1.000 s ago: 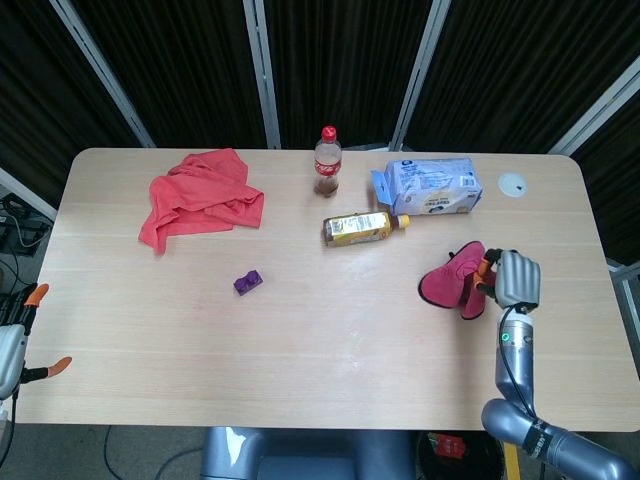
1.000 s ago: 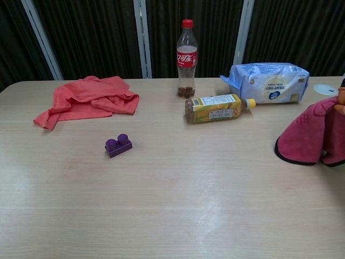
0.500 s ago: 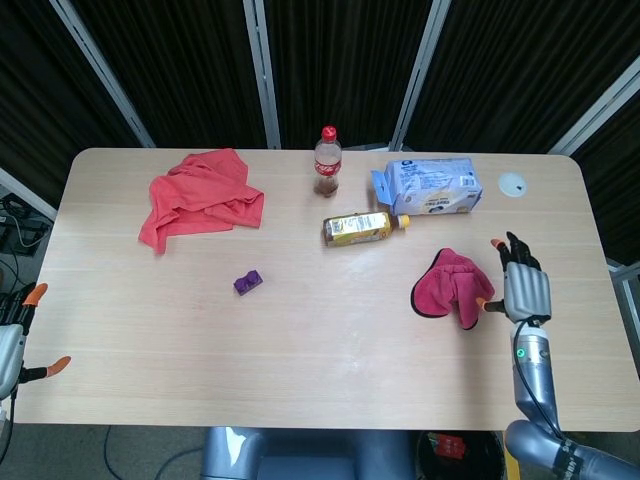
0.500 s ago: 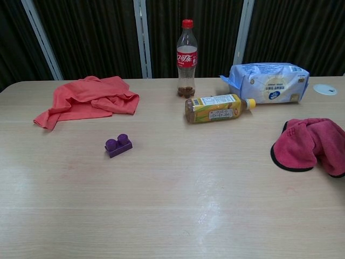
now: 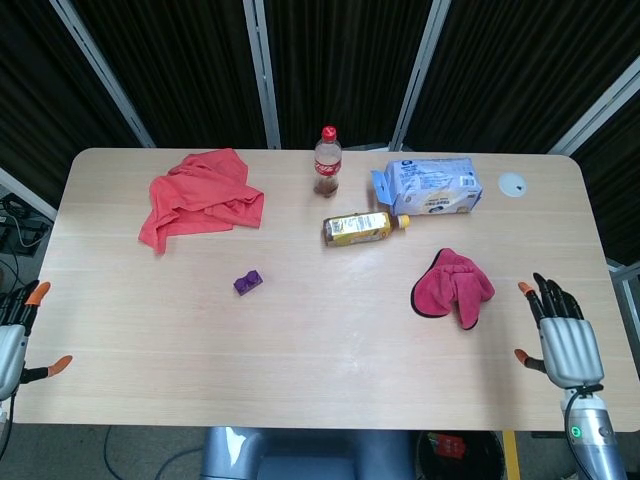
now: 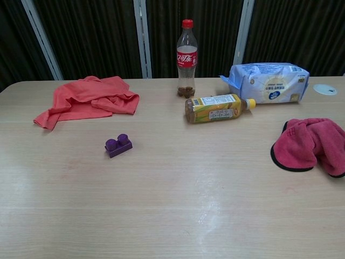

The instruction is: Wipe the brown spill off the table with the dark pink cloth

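Wooden counter (image 5: 330,330), dark pink cloth (image 5: 453,289) lying crumpled near its right side.
Right robot hand (image 5: 562,333) hovers beside it, fingers spread, empty; left robot hand (image 5: 14,337) likewise spread, empty.

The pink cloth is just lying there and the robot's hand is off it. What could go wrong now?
1. No brown spill shows in either view, so it may be hard to tell whether the wiping is done.
2. The dark pink cloth lies crumpled; regrasping it could be clumsy, since the right hand is open and apart from it.
3. A sweep toward the yellow bottle might roll it.
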`<state>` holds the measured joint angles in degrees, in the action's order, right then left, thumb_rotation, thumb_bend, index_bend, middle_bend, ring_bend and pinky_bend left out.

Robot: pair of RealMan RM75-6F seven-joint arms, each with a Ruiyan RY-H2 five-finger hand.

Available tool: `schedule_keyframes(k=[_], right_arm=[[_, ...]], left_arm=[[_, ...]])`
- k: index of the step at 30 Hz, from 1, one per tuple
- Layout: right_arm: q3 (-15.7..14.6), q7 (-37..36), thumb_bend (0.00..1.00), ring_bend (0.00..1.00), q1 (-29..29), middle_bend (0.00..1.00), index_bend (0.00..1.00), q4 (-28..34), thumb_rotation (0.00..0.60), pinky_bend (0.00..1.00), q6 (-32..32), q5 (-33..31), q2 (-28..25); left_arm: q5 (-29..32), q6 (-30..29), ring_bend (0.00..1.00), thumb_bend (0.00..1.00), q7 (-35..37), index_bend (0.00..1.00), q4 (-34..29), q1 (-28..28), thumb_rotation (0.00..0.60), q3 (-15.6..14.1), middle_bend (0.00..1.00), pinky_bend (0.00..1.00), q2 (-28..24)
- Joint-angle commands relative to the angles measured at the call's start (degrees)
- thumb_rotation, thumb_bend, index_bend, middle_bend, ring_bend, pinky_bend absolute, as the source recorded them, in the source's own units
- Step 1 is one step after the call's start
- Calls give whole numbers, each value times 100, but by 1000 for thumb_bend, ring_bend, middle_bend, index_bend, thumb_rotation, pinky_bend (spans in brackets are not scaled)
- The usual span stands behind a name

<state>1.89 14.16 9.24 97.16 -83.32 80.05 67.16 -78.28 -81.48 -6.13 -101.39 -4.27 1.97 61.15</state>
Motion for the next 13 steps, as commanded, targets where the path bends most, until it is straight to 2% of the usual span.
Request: schedule_keyframes(k=[1, 13], right_arm=[[-237, -261, 5, 0, -312, 0, 20, -256, 600, 56, -435, 471, -163], [-215, -334, 0, 0, -437, 0, 0, -272, 600, 0, -460, 618, -177]], left_arm=[[-219, -126, 0, 0, -37, 26, 115, 4, 600, -19, 0, 0, 47], [-417, -238, 0, 0, -122, 0, 252, 38, 600, -70, 0, 0, 85]])
